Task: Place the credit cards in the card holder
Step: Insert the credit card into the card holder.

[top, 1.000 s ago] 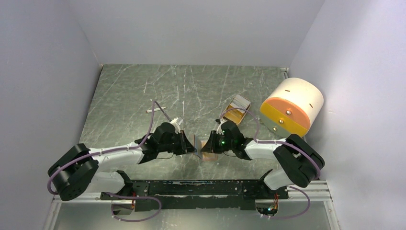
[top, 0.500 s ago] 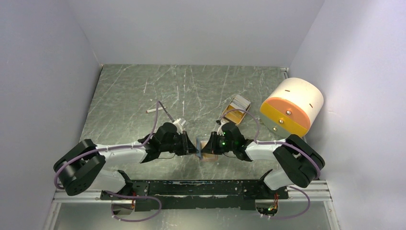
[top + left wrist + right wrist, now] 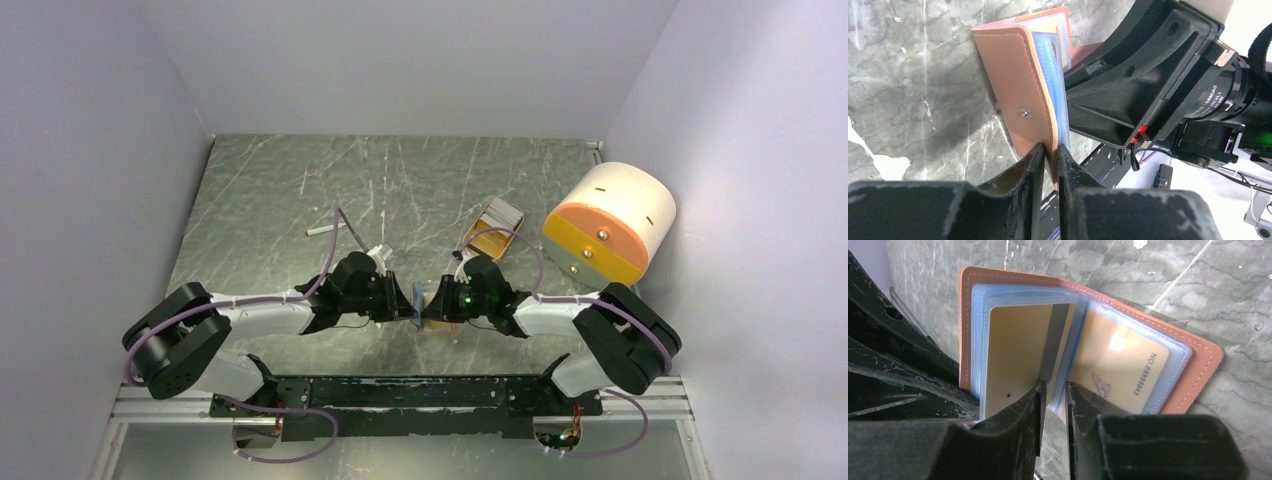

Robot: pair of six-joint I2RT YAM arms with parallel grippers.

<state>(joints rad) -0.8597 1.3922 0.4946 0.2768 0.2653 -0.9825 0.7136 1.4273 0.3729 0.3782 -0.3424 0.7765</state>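
The card holder (image 3: 1018, 95), reddish-brown leather with a snap button, stands on edge between the two grippers (image 3: 437, 322). My left gripper (image 3: 1050, 150) is shut on the lower edge of its cover (image 3: 410, 304). The right wrist view shows the card holder (image 3: 1198, 365) spread open, with bluish clear sleeves. One orange-yellow credit card (image 3: 1015, 355) sits in the left sleeve and another (image 3: 1118, 365) in the right one. My right gripper (image 3: 1054, 387) is by the middle sleeves at their lower edge, jaws narrowly apart (image 3: 426, 304).
A tan oblong tray (image 3: 493, 228) holding more cards lies behind the right gripper. A big cream-and-orange cylinder (image 3: 608, 222) stands at the right wall. A small white stick (image 3: 322, 229) lies at the back left.
My left arm has shifted slightly right, its fingers still at the card holder. The right arm has barely moved.
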